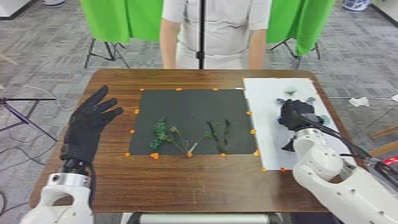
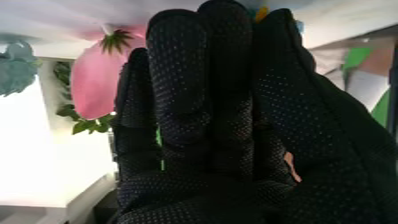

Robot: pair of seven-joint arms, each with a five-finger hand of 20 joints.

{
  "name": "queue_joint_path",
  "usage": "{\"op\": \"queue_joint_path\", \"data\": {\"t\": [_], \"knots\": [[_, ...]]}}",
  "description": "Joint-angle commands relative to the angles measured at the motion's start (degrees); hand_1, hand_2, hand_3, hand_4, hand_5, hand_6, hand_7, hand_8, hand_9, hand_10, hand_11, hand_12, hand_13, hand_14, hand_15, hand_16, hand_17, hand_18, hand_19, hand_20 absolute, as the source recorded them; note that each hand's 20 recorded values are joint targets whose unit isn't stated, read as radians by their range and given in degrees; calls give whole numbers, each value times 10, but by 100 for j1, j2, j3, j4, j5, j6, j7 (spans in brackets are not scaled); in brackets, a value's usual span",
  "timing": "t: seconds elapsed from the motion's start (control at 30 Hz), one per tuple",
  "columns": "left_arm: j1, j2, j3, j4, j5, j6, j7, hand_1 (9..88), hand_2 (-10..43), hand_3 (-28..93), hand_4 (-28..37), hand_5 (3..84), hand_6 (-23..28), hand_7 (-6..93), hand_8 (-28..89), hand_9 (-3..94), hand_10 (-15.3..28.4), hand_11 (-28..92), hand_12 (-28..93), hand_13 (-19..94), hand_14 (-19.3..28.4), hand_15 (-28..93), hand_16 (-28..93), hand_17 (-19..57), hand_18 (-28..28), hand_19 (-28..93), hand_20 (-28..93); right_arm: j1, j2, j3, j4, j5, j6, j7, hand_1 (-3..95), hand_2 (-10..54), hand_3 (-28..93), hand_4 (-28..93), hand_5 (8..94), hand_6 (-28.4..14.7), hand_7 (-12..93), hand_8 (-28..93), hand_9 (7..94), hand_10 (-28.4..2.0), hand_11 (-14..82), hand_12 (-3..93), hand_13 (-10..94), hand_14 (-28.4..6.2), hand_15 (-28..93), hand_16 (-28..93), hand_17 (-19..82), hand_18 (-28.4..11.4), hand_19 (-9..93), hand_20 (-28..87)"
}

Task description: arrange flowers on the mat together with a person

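Observation:
My right hand [image 1: 298,114] is over the white mat [image 1: 277,159] on the right, covering part of what lies there. A pale flower [image 1: 290,91] and a grey-blue bloom [image 1: 322,119] lie around it. In the right wrist view my right hand [image 2: 209,130] has its fingers curled closed. Beside it are a pink flower [image 2: 102,75], green leaves [image 2: 87,125] and a grey-green leaf [image 2: 16,67]. On the dark mat [image 1: 191,107] lie a leafy green sprig [image 1: 160,132], a thin branched stem [image 1: 183,142] and darker stems [image 1: 219,135]. My left hand [image 1: 89,125] is open, left of the dark mat.
Both mats lie on the brown table [image 1: 200,187], with orange pieces along their edges. A thin dark pole [image 1: 202,35] stands upright beyond the far edge. Green cloths [image 1: 107,20] hang behind on both sides.

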Motion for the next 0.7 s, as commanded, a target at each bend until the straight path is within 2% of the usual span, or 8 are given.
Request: {"op": "queue_joint_path", "data": {"t": [0.03, 0.2, 0.23, 0.43, 0.57, 0.63, 0.7], "knots": [[142, -13, -92, -8, -11, -3, 72, 224, 44, 789, -283, 334, 41, 117, -89, 330, 162, 203, 97, 253, 242, 408, -50, -96, 256, 447, 125, 251, -256, -268, -861, 74, 618, -767, 603, -95, 635, -282, 791, 32, 325, 11, 911, -57, 154, 389, 799, -45, 481, 295, 328, -162, 802, 229], [153, -35, -127, -26, -6, 2, 63, 223, 44, 789, -283, 335, 41, 118, -90, 330, 162, 204, 97, 253, 241, 408, -50, -96, 258, 449, 127, 1067, -967, -1165, -1053, 227, 682, -1440, 597, -95, 640, -283, 791, 31, 321, 16, 909, -60, 156, 398, 784, -46, 503, 301, 312, -163, 795, 233], [157, -26, -120, -24, -11, 25, 87, 223, 44, 789, -283, 335, 41, 118, -90, 330, 162, 204, 97, 253, 241, 408, -50, -96, 258, 450, 127, 1245, -1159, -1349, -1029, 218, 563, -1548, 595, -95, 641, -283, 791, 32, 320, 16, 909, -61, 156, 399, 782, -46, 505, 302, 307, -163, 792, 234], [40, -106, -171, 1, -13, -48, -25, 223, 44, 790, -283, 335, 41, 119, -91, 331, 161, 204, 97, 255, 242, 411, -50, -96, 259, 452, 129, 1901, -2322, -2250, -440, -236, 354, -2096, 583, -95, 643, -283, 796, 40, 311, 14, 904, -61, 166, 408, 771, -45, 527, 295, 284, -161, 765, 236], [-114, -114, -129, 36, -11, -96, -102, 223, 44, 789, -283, 335, 41, 120, -91, 331, 161, 205, 97, 255, 242, 411, -51, -95, 259, 454, 129, 2133, -2694, -2813, -78, -554, 362, -2144, 582, -95, 641, -283, 794, 44, 311, 13, 899, -60, 177, 413, 767, -45, 538, 293, 274, -161, 752, 237], [-237, -83, -103, 64, -2, -126, -130, 223, 44, 790, -283, 335, 41, 120, -91, 331, 162, 206, 97, 255, 242, 411, -51, -95, 260, 454, 129, 2126, -2859, -2952, 68, -634, 357, -2125, 582, -95, 640, -283, 792, 45, 311, 11, 895, -59, 187, 417, 765, -45, 548, 292, 271, -161, 747, 239], [-411, -34, -10, 109, -10, -129, -176, 223, 44, 790, -283, 335, 40, 120, -91, 331, 162, 206, 97, 255, 242, 411, -52, -95, 260, 455, 129, 2210, -2899, -3161, 140, -584, 315, -2043, 582, -95, 636, -283, 791, 46, 312, 7, 885, -60, 221, 408, 762, -47, 561, 282, 269, -161, 742, 248]]}}
